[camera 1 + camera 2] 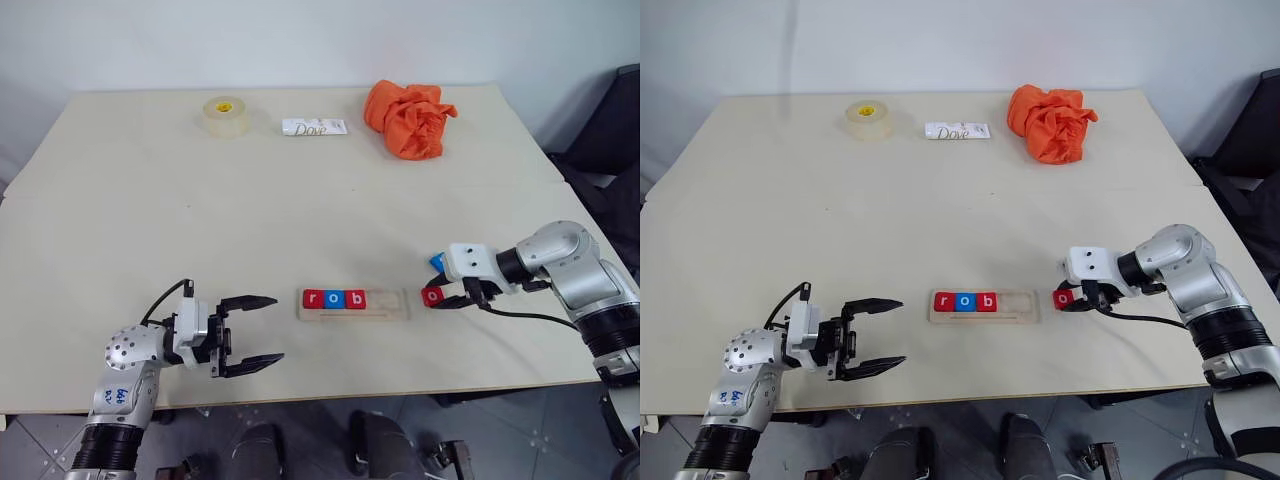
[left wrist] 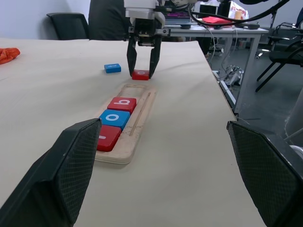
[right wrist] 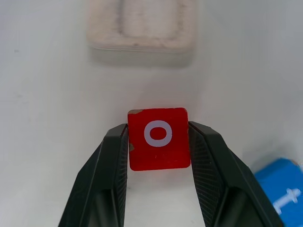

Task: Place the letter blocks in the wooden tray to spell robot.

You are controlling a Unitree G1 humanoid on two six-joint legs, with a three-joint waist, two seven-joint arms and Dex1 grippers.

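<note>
Looking down over the table (image 1: 150, 180), we see the wooden tray (image 1: 353, 303) near the front edge, between our two arms. Three letter blocks sit in its left part, touching in a row: a red "r" (image 1: 313, 298), a blue "o" (image 1: 334, 299) and a red "b" (image 1: 355, 299). The right part of the tray is bare wood.

Just past the tray's right end lies a red "o" tile (image 3: 158, 138), and our right gripper (image 3: 158, 142) has its two black fingers pressed against the tile's opposite sides, closed on it. The tile rests on the table, apart from the tray. A blue "t" tile (image 3: 284, 191) lies near it, toward the far side of the table.

Our left gripper (image 1: 252, 333) hangs left of the tray, pointing toward it, fingers spread wide and holding nothing.

Along the far side of the table we find a roll of tape (image 1: 226, 116), a white Dove bar (image 1: 314, 127) and a crumpled orange cloth (image 1: 408, 118).
</note>
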